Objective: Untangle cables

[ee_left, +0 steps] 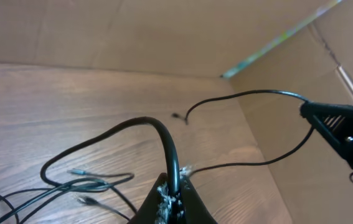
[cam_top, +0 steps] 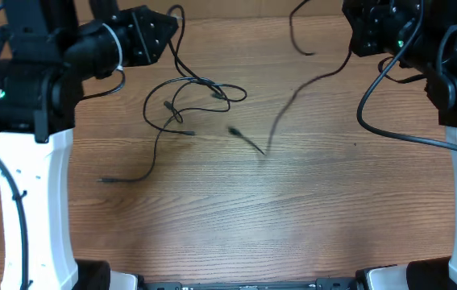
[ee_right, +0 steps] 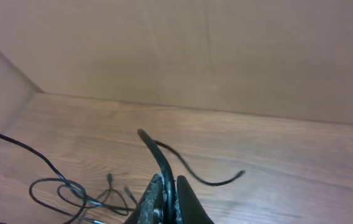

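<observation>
Up at the table's (cam_top: pixel 292 225) eleven o'clock, our left gripper (ee_left: pixel 175 190) has its jaws pinched tight on one strand of the cables (ee_left: pixel 146 120). That strand arches up from the fingers, then runs towards six o'clock into the knot (cam_top: pixel 200 84). The knot lies on the wood just off centre, towards eleven o'clock, as a few loops crossing one another. From it a loose strand trails towards eight o'clock, and its tail plug (cam_top: pixel 104 180) lies flat on the table. A second plug (cam_top: pixel 234 130) lies at the knot's four o'clock. At one o'clock, our right gripper (ee_right: pixel 169 190) is likewise clamped on a cable. Below it a blurred strand (cam_top: pixel 292 97) slants towards seven o'clock and reaches the wood near centre. A cardboard wall (ee_left: pixel 132 31) backs the table at twelve.
</observation>
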Action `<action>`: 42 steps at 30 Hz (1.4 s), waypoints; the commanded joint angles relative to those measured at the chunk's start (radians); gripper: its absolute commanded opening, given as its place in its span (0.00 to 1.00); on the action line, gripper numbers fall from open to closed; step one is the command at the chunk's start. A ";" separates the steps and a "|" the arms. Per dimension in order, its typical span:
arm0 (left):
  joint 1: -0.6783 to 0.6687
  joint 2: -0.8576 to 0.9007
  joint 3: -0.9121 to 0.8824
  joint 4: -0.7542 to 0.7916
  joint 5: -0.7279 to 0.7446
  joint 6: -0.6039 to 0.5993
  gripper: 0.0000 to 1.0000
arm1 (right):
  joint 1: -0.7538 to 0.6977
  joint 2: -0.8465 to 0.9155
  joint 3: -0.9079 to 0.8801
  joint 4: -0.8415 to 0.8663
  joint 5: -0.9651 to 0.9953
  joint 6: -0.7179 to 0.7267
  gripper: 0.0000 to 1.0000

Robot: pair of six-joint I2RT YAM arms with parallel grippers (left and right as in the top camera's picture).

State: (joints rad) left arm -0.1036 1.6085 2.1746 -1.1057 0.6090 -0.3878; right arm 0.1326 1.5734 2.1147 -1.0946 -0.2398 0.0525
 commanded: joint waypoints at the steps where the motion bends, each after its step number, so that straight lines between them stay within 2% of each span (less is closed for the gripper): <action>1: -0.020 0.021 0.016 0.000 0.008 0.047 0.04 | -0.001 -0.021 0.027 -0.011 0.120 0.000 0.04; 3: -0.021 0.021 0.016 0.000 0.008 0.051 0.04 | -0.001 -0.021 0.026 -0.023 0.135 0.000 0.04; 4: -0.021 0.019 0.016 0.003 0.008 0.051 0.04 | -0.001 -0.021 0.025 -0.029 0.134 0.000 0.18; 6: -0.021 0.016 0.016 0.007 0.008 0.051 0.04 | -0.001 -0.019 0.025 -0.037 0.134 0.000 0.95; 7: -0.021 0.016 0.016 0.007 0.008 0.051 0.04 | -0.001 -0.019 0.025 -0.042 0.134 0.000 1.00; 14: -0.020 0.006 0.016 0.019 0.044 -0.061 0.04 | -0.001 0.006 -0.014 -0.063 0.003 -0.041 1.00; 20: -0.018 0.005 0.016 0.106 0.284 -0.197 0.04 | -0.001 0.045 -0.092 -0.093 -0.237 -0.410 1.00; 25: 0.009 0.005 0.016 0.169 0.404 -0.339 0.04 | -0.001 0.076 -0.143 -0.099 -0.252 -0.521 0.96; 29: 0.042 0.005 0.016 0.266 0.534 -0.503 0.04 | 0.000 0.078 -0.199 -0.122 -0.406 -0.706 0.92; 36: 0.081 0.005 0.016 0.428 0.589 -0.655 0.04 | 0.006 0.078 -0.245 -0.150 -0.481 -0.791 0.91; 42: 0.100 0.005 0.016 0.436 0.589 -0.632 0.04 | 0.035 0.079 -0.245 -0.189 -0.500 -0.791 0.87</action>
State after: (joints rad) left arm -0.0128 1.6344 2.1746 -0.6796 1.1618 -1.0039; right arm 0.1444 1.6596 1.8732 -1.2732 -0.6918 -0.7082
